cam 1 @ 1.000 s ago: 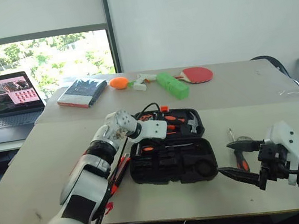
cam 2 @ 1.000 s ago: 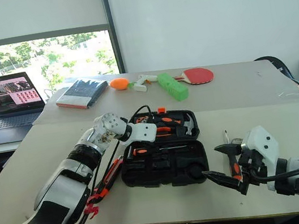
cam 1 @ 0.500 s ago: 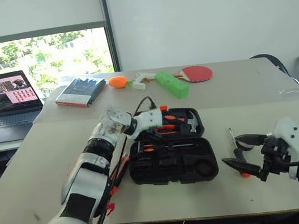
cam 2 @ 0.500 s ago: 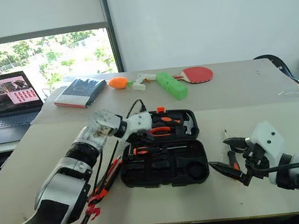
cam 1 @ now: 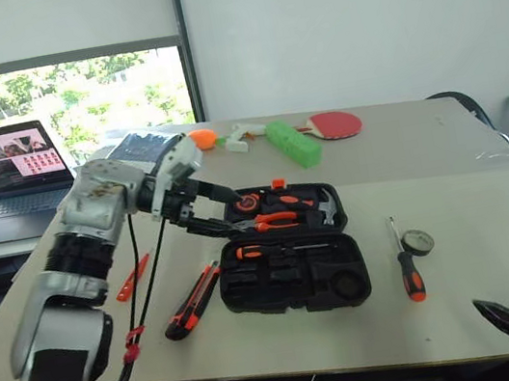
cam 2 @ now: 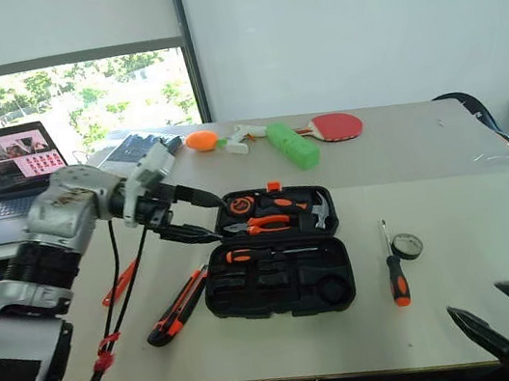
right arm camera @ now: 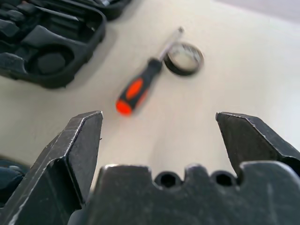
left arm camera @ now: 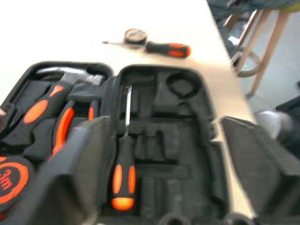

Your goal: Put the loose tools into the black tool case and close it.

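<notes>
The black tool case [cam 1: 253, 298] lies open in the middle of the table. A black-and-orange screwdriver [left arm camera: 123, 171] sits in its near half; pliers, a hammer and an orange-faced tape sit in the far half. My left gripper [cam 1: 237, 215] hovers open and empty above the case's left end. Right of the case a second screwdriver [cam 1: 409, 272] lies on the table beside a round dark roll of tape. Left of the case lie the utility knife [cam 1: 191, 302] and the slim orange tester [cam 1: 132, 277]. At the near right table edge my right gripper [cam 1: 502, 294] stands open and empty.
A laptop [cam 1: 8, 178] stands at the far left, with a dark book [cam 1: 144, 142] beside it. Along the back lie an orange object [cam 1: 202, 139], a white item [cam 1: 243, 135], a green foam block [cam 1: 293, 143] and a red paddle [cam 1: 335, 125].
My left gripper rose off the case, drew back to the left and opened. My right gripper pulled away from the loose screwdriver toward the near right edge, staying open.
</notes>
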Motion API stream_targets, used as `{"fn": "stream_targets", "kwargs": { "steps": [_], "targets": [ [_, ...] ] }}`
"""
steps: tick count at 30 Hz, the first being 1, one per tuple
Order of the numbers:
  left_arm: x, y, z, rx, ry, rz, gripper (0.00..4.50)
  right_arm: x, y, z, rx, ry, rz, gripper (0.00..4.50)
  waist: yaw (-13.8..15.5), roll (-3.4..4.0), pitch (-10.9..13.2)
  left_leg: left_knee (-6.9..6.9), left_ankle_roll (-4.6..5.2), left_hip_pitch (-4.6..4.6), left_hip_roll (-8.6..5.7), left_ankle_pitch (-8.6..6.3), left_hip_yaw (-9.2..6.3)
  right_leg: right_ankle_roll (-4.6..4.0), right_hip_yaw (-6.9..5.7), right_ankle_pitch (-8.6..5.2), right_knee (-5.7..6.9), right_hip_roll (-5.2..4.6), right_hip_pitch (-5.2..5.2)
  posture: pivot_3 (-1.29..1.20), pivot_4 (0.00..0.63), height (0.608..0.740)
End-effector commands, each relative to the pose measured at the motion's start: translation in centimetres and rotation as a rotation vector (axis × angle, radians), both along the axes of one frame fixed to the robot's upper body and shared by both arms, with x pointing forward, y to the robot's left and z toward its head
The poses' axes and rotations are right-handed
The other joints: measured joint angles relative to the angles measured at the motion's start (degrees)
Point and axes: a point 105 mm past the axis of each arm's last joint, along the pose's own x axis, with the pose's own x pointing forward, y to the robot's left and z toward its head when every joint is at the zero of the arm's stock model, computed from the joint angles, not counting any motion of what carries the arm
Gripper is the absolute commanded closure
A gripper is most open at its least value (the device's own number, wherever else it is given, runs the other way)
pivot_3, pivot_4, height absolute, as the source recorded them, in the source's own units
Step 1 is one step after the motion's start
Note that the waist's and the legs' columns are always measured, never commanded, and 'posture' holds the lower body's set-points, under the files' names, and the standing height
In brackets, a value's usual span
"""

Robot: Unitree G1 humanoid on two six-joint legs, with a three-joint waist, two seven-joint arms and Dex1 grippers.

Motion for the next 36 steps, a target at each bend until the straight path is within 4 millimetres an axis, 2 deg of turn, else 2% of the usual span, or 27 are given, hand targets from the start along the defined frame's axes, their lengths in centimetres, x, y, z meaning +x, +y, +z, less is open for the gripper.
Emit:
{"fn": "stream_targets", "kwargs": {
  "steps": [1, 3, 7, 11, 14, 23, 28, 34, 36],
  "targets": [
    [-1.2, -1.0, 1.7, -0.025, -0.038, -0.082, 0.01, 0.2, 0.9, 0.5, 0.003, -0.012, 0.017, 0.00, -0.24, 0.00, 0.00, 0.00, 0.00, 0.02, 0.02, 0.00, 0.00, -0.02, 0.00, -0.01, 0.00, 0.00, 0.02, 0.00, 0.150, 0.736],
    [-1.4, -1.2, 1.7, -0.022, -0.044, -0.100, 0.01, 0.6, 1.1, 0.3, 0.015, -0.005, 0.018, 0.00, -0.41, 0.00, 0.00, 0.01, 0.00, 0.19, 0.01, 0.00, 0.00, -0.10, 0.02, -0.06, -0.01, 0.00, 0.16, 0.00, 0.150, 0.736],
    [-2.8, -1.8, 1.7, -0.017, -0.050, -0.168, 0.01, 3.8, 2.4, -1.0, 0.045, 0.021, 0.051, 0.00, -1.41, -0.06, 0.03, -0.03, 0.00, 0.41, 0.03, 0.00, -0.01, -0.34, 0.03, -0.18, -0.05, 0.05, 0.37, 0.00, 0.150, 0.736],
    [-3.7, -1.8, 1.5, 0.007, -0.072, -0.196, 0.01, 7.4, 3.6, -2.6, 0.068, 0.052, 0.050, 0.00, -1.09, 0.16, 0.07, -0.15, 0.00, 0.46, -0.04, 0.00, -0.02, -0.24, 0.08, -0.17, -0.04, 0.05, 0.38, 0.00, 0.150, 0.736],
    [-3.9, -1.6, 1.2, 0.022, -0.090, -0.191, 0.01, 9.8, 3.6, -3.9, 0.071, 0.083, 0.012, 0.00, -1.22, 0.10, 0.08, -0.18, 0.01, 0.43, -0.10, -0.01, -0.06, -0.11, 0.09, -0.23, -0.05, 0.03, 0.38, 0.00, 0.150, 0.736],
    [-4.3, -0.8, 1.1, 0.036, -0.092, -0.154, 0.01, 12.2, 4.8, -6.1, 0.134, 0.150, -0.005, 0.00, -0.84, 0.11, 0.09, -0.16, 0.02, 0.28, -0.19, -0.01, -0.08, 0.01, 0.14, -0.26, -0.10, 0.02, 0.33, 0.00, 0.150, 0.736],
    [-4.0, -0.6, 0.9, 0.047, -0.118, -0.130, 0.00, 12.9, 5.0, -6.9, 0.121, 0.154, -0.043, 1.40, -1.12, 0.10, 0.08, -0.16, 0.02, 0.30, -0.19, -0.01, -0.07, 0.02, 0.14, -0.26, -0.06, 0.03, 0.33, 0.00, 0.150, 0.736],
    [-3.9, -0.7, 0.9, 0.044, -0.129, -0.118, 0.00, 13.6, 4.0, -5.1, 0.125, 0.082, -0.118, 3.45, -1.33, 0.11, 0.08, -0.14, 0.02, 0.33, -0.19, -0.01, -0.08, 0.03, 0.16, -0.25, -0.02, 0.04, 0.34, 0.00, 0.150, 0.736],
    [-3.8, -0.7, 0.9, 0.042, -0.132, -0.113, 0.00, 13.8, 3.8, -4.0, 0.137, 0.049, -0.130, 3.47, -1.33, 0.13, 0.09, -0.15, 0.02, 0.32, -0.19, -0.01, -0.08, 0.03, 0.17, -0.25, -0.02, 0.04, 0.33, 0.00, 0.150, 0.736]
  ]
}}
